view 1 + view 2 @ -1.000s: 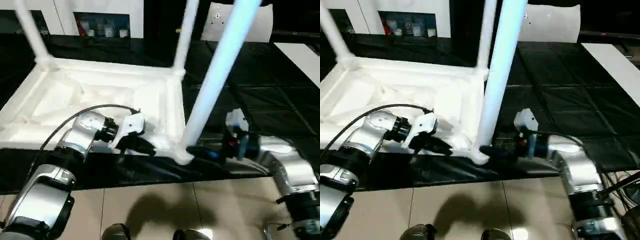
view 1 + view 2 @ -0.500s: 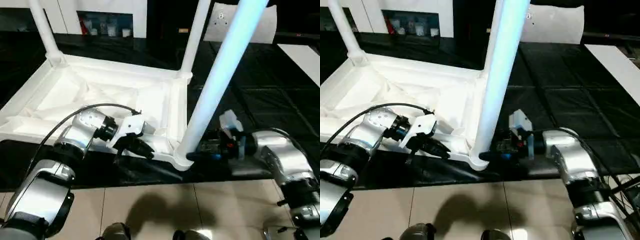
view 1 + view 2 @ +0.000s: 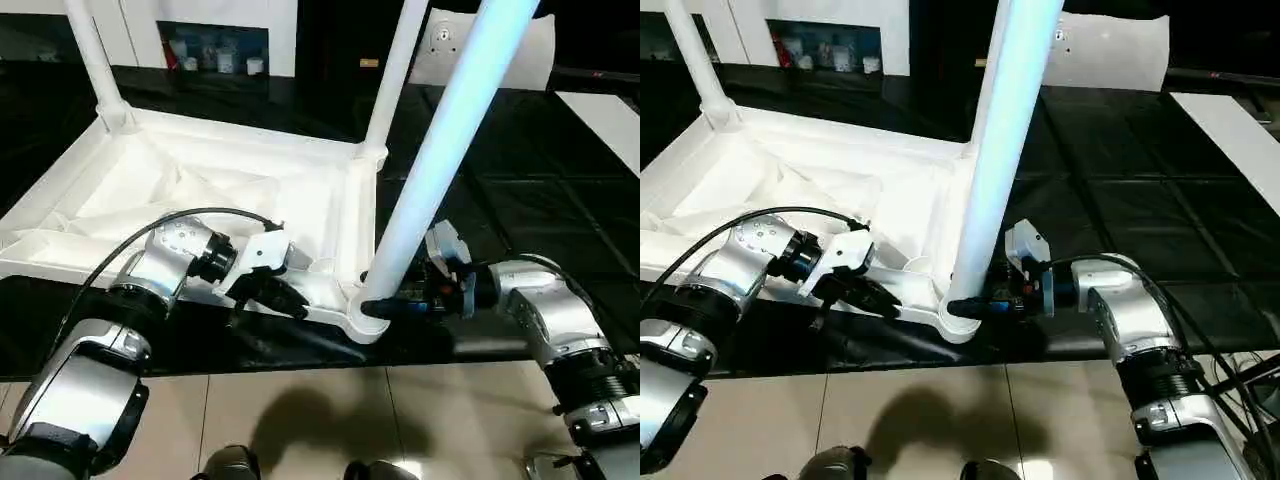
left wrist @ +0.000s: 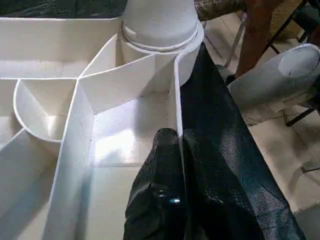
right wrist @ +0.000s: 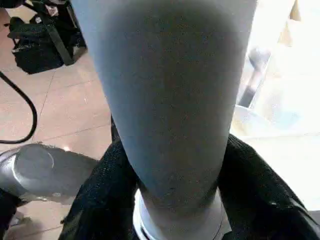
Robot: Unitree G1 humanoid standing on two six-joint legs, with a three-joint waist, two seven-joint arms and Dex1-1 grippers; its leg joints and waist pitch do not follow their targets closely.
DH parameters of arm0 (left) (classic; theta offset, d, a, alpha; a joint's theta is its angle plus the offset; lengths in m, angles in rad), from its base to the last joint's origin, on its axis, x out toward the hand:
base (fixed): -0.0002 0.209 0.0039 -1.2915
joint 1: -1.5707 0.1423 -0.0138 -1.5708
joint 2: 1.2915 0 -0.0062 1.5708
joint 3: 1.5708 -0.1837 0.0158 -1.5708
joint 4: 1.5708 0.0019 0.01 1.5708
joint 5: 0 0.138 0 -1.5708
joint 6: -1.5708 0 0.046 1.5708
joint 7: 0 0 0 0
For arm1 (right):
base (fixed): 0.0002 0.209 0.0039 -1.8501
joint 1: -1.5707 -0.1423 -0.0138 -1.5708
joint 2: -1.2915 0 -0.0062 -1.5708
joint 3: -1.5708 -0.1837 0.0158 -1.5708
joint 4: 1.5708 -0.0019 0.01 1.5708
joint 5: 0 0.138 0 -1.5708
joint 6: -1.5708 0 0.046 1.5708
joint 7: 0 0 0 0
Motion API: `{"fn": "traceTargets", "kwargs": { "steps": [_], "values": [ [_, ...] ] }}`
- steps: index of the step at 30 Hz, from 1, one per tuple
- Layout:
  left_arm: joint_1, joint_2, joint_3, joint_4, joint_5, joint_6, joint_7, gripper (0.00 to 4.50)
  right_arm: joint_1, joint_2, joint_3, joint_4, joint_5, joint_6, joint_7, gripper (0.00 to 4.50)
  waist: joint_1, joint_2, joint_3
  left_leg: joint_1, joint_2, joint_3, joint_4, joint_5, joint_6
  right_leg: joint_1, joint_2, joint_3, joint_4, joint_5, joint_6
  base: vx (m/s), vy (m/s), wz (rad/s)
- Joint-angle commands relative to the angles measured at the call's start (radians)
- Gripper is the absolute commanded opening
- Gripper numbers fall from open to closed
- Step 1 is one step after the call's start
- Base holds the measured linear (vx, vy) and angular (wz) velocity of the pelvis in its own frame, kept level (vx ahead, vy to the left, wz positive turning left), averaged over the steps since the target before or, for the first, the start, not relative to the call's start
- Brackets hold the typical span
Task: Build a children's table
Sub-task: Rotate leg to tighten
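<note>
currently left gripper [image 4: 172, 150] fingers pinch the tabletop [image 3: 200, 190] rim; right gripper [image 5: 170, 165] fingers straddle the leg [image 3: 440, 150] base. risk: off-axis push unseats it.

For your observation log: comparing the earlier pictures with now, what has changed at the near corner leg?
The right gripper has moved in to the base of the near leg, its jaws now around it. The left gripper stays shut on the tabletop rim; leg stays upright in its socket.

The tabletop [image 3: 330, 200] and leg [image 3: 440, 150] are looking like smooth white plastic. The cloth [image 3: 1120, 210] beneath is lying shiny black, the floor tiles [image 3: 330, 420] shining glossy beige.
</note>
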Motion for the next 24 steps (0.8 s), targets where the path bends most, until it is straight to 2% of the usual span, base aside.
{"fn": "traceTargets", "kwargs": {
  "steps": [1, 2, 4, 6, 7, 8, 9, 10, 11, 12, 13, 14, 17, 19, 20, 21, 22, 23, 24],
  "values": [
    [0.000, -0.025, -0.029, 0.010, 0.029, 0.006, 0.026, 0.00, 0.042, 0.021, 0.003, -0.059, 0.033, 0.065, -0.031, 1.94, -0.005, 0.000, -0.077, 0.025, 0.058, -0.013, -0.058, -0.161, 0.087, 0.045, -0.062, 0.049, -0.064, -0.156, -0.264, 0.000, 0.000, 0.00],
    [-0.002, -0.033, -0.018, 0.016, 0.034, 0.017, 0.079, 0.00, 0.070, 0.034, 0.004, -0.096, 0.035, 0.118, -0.084, 1.94, -0.004, 0.000, -0.075, 0.025, 0.058, -0.014, -0.061, -0.173, 0.083, 0.044, -0.062, 0.048, -0.067, -0.168, -0.259, 0.000, 0.000, 0.00],
    [-0.006, -0.040, -0.011, 0.020, 0.040, 0.031, 0.122, 0.00, 0.084, 0.052, 0.002, -0.107, 0.023, 0.125, -0.132, 1.94, -0.005, -0.001, -0.073, 0.028, 0.059, -0.014, -0.063, -0.199, 0.071, 0.041, -0.063, 0.049, -0.072, -0.205, -0.251, 0.000, 0.000, 0.00],
    [-0.012, -0.054, 0.001, 0.029, 0.047, 0.045, 0.193, 0.00, 0.104, 0.095, -0.008, -0.117, 0.005, 0.107, -0.220, 1.94, -0.012, 0.000, -0.066, 0.032, 0.057, -0.019, -0.070, -0.292, 0.026, 0.035, -0.069, 0.050, -0.091, -0.367, -0.212, 0.000, 0.000, 0.00],
    [-0.012, -0.054, 0.001, 0.029, 0.047, 0.045, 0.193, 0.00, 0.104, 0.095, -0.008, -0.117, 0.005, 0.107, -0.220, 1.93, -0.013, -0.001, -0.064, 0.032, 0.057, -0.021, -0.071, -0.312, 0.014, 0.034, -0.072, 0.050, -0.096, -0.414, -0.196, 0.000, 0.000, 0.00],
    [-0.016, -0.070, 0.015, 0.030, 0.043, 0.080, 0.238, 0.00, 0.113, 0.135, -0.017, -0.117, -0.013, 0.093, -0.298, 1.93, -0.016, -0.002, -0.062, 0.036, 0.056, -0.026, -0.073, -0.347, -0.001, 0.031, -0.074, 0.049, -0.106, -0.493, -0.170, 0.000, 0.000, 0.00],
    [-0.023, -0.096, 0.040, 0.029, 0.026, 0.124, 0.287, 0.00, 0.122, 0.185, -0.030, -0.128, -0.009, 0.123, -0.375, 1.93, -0.022, 0.003, -0.056, 0.040, 0.058, -0.027, -0.076, -0.377, -0.019, 0.022, -0.073, 0.051, -0.110, -0.538, -0.155, -0.054, 0.008, -0.02],
    [-0.029, -0.121, 0.062, 0.028, 0.011, 0.159, 0.336, 0.00, 0.124, 0.235, -0.041, -0.128, -0.021, 0.152, -0.465, 1.93, -0.028, 0.000, -0.054, 0.045, 0.054, -0.035, -0.077, -0.430, -0.035, 0.018, -0.076, 0.043, -0.122, -0.621, -0.130, -0.059, 0.011, -0.05],
    [-0.042, -0.155, 0.089, 0.031, 0.000, 0.200, 0.416, 0.00, 0.121, 0.300, -0.052, -0.125, -0.027, 0.182, -0.565, 1.93, -0.034, -0.001, -0.052, 0.043, 0.054, -0.039, -0.079, -0.440, -0.044, 0.020, -0.076, 0.041, -0.123, -0.652, -0.115, -0.059, 0.011, -0.05],
    [-0.047, -0.167, 0.098, 0.032, -0.004, 0.212, 0.444, 0.00, 0.118, 0.323, -0.055, -0.121, -0.031, 0.192, -0.600, 1.93, -0.046, 0.001, -0.053, 0.042, 0.053, -0.045, -0.080, -0.466, -0.058, 0.017, -0.076, 0.037, -0.125, -0.683, -0.101, -0.063, 0.021, -0.11],
    [-0.052, -0.181, 0.109, 0.033, -0.009, 0.226, 0.477, 0.00, 0.113, 0.350, -0.059, -0.115, -0.036, 0.205, -0.641, 1.93, -0.051, 0.000, -0.054, 0.042, 0.053, -0.049, -0.082, -0.476, -0.066, 0.018, -0.077, 0.033, -0.126, -0.694, -0.094, -0.063, 0.037, -0.15],
    [-0.066, -0.206, 0.128, 0.039, -0.014, 0.247, 0.549, 0.00, 0.100, 0.397, -0.064, -0.098, -0.046, 0.196, -0.710, 1.93, -0.065, 0.004, -0.054, 0.040, 0.052, -0.056, -0.085, -0.508, -0.069, 0.026, -0.077, 0.023, -0.135, -0.691, -0.081, -0.063, 0.037, -0.15],
    [-0.087, -0.244, 0.156, 0.047, -0.025, 0.279, 0.645, 0.00, 0.059, 0.480, -0.089, -0.043, -0.046, 0.191, -0.828, 1.93, -0.083, 0.007, -0.054, 0.041, 0.050, -0.059, -0.091, -0.554, -0.069, 0.025, -0.075, 0.015, -0.144, -0.661, -0.080, -0.050, 0.059, -0.18],
    [-0.096, -0.261, 0.171, 0.049, -0.023, 0.287, 0.693, 0.00, 0.033, 0.514, -0.097, -0.008, -0.058, 0.180, -0.883, 1.93, -0.091, 0.010, -0.052, 0.049, 0.048, -0.060, -0.089, -0.581, -0.068, 0.017, -0.073, 0.013, -0.150, -0.662, -0.082, -0.045, 0.054, -0.13],
    [-0.109, -0.291, 0.186, 0.048, -0.010, 0.290, 0.785, 0.00, -0.039, 0.586, -0.124, 0.080, -0.085, 0.156, -1.028, 1.93, -0.098, 0.010, -0.053, 0.051, 0.047, -0.064, -0.090, -0.598, -0.065, 0.022, -0.073, 0.009, -0.154, -0.652, -0.081, -0.042, 0.050, -0.11],
    [-0.111, -0.300, 0.189, 0.043, -0.003, 0.296, 0.806, 0.00, -0.063, 0.612, -0.136, 0.108, -0.097, 0.152, -1.081, 1.93, -0.110, 0.013, -0.051, 0.047, 0.048, -0.070, -0.098, -0.624, -0.075, 0.022, -0.070, 0.004, -0.150, -0.636, -0.086, -0.044, 0.052, -0.14],
    [-0.111, -0.306, 0.190, 0.038, 0.003, 0.300, 0.822, 0.00, -0.082, 0.636, -0.155, 0.129, -0.088, 0.155, -1.114, 1.93, -0.114, 0.016, -0.052, 0.049, 0.048, -0.072, -0.100, -0.647, -0.079, 0.024, -0.066, -0.001, -0.149, -0.625, -0.086, -0.045, 0.050, -0.12],
    [-0.110, -0.310, 0.192, 0.033, 0.008, 0.307, 0.834, 0.00, -0.094, 0.657, -0.174, 0.140, -0.079, 0.162, -1.135, 1.93, -0.119, 0.025, -0.050, 0.057, 0.051, -0.071, -0.108, -0.702, -0.084, 0.024, -0.057, -0.007, -0.149, -0.578, -0.091, -0.045, 0.050, -0.12],
    [-0.109, -0.312, 0.191, 0.028, 0.011, 0.309, 0.839, 0.00, -0.098, 0.669, -0.178, 0.139, -0.079, 0.159, -1.138, 1.93, -0.122, 0.025, -0.048, 0.059, 0.051, -0.068, -0.112, -0.724, -0.079, 0.025, -0.057, -0.007, -0.149, -0.526, -0.101, 0.000, 0.000, 0.00]
  ]
}}
